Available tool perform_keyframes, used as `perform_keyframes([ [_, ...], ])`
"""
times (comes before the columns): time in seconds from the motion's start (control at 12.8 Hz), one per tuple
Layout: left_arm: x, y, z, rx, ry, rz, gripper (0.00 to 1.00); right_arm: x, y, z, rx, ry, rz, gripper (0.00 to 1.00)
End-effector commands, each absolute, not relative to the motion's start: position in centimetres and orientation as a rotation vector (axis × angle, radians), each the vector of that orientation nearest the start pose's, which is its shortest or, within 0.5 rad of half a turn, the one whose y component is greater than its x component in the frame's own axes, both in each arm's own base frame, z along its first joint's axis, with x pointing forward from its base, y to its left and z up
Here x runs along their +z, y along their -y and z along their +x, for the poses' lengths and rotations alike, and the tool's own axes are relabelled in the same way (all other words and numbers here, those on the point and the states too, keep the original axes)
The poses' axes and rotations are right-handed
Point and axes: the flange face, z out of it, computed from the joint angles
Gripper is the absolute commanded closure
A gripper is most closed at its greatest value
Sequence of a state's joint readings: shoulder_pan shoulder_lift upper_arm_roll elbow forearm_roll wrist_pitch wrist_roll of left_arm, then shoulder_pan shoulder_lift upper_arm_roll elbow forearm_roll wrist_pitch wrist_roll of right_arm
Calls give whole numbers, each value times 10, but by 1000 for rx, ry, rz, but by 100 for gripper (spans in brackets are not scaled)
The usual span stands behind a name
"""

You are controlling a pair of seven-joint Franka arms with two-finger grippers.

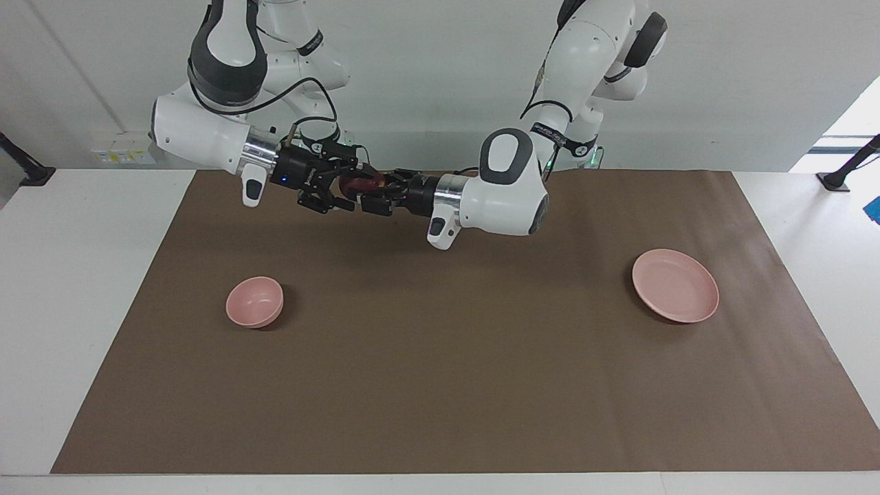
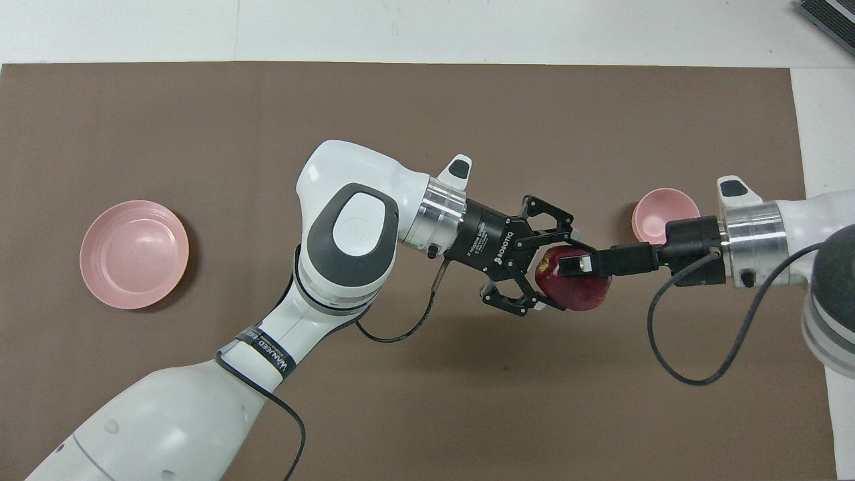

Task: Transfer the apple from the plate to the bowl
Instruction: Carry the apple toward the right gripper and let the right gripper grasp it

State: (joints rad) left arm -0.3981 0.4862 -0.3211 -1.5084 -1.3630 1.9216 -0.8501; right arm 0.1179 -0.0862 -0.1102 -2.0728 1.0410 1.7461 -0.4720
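The dark red apple (image 1: 358,184) (image 2: 580,292) hangs in the air over the brown mat, beside the robots' edge, with my left gripper (image 1: 368,190) (image 2: 560,277) shut on it. My right gripper (image 1: 350,185) (image 2: 576,265) is open, with one finger above the apple and one below it. I cannot tell whether these fingers touch the fruit. The small pink bowl (image 1: 254,301) (image 2: 658,210) sits empty toward the right arm's end, partly covered by the right wrist in the overhead view. The wide pink plate (image 1: 675,285) (image 2: 133,244) lies empty toward the left arm's end.
A brown mat (image 1: 440,385) covers most of the white table (image 1: 82,289). A black cable (image 2: 695,364) loops below the right wrist. A dark object (image 2: 828,17) shows at the table's corner farthest from the robots, at the right arm's end.
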Motion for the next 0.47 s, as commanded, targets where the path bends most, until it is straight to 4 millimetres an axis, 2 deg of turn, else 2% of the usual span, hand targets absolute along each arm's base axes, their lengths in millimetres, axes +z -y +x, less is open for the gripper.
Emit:
perform_keyframes([
  [0.0, 469, 494, 516, -1147, -702, 1731, 100, 485, -77, 505, 18, 165, -2082, 0],
  [0.39, 469, 496, 515, -1143, -692, 1739, 100, 486, -75, 506, 43, 142, -2079, 0],
])
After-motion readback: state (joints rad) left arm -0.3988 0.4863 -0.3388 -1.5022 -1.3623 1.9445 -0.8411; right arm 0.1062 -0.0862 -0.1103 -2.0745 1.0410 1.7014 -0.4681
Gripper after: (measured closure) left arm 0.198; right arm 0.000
